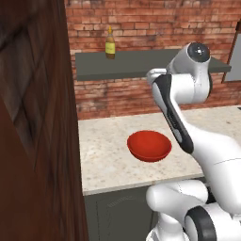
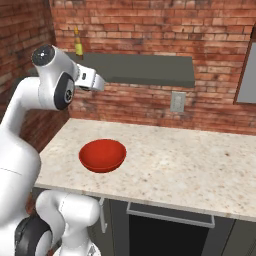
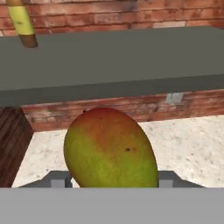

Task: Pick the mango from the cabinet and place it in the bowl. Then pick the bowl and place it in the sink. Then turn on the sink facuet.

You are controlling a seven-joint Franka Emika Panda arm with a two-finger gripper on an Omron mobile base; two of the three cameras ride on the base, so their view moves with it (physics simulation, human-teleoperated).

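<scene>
In the hand view the mango (image 3: 109, 148), yellow-green with a reddish top, sits between my grey fingertips (image 3: 57, 179). My gripper (image 3: 109, 180) is shut on it, in front of and below the cabinet's dark grey shelf board (image 3: 113, 61). In the right base view my hand (image 2: 92, 80) hangs by the shelf's (image 2: 145, 67) left end. The red bowl (image 1: 149, 146) (image 2: 102, 155) stands empty on the counter below. A brown brick wall stands at the left. The sink and the sink facuet are out of view.
A tall yellow bottle (image 1: 110, 44) (image 2: 78, 45) (image 3: 22, 22) stands on the shelf's left part. The speckled counter (image 2: 180, 165) stretches to the right of the bowl. A wall outlet (image 2: 177, 101) sits under the shelf. A grey panel (image 2: 247, 75) hangs at the far right.
</scene>
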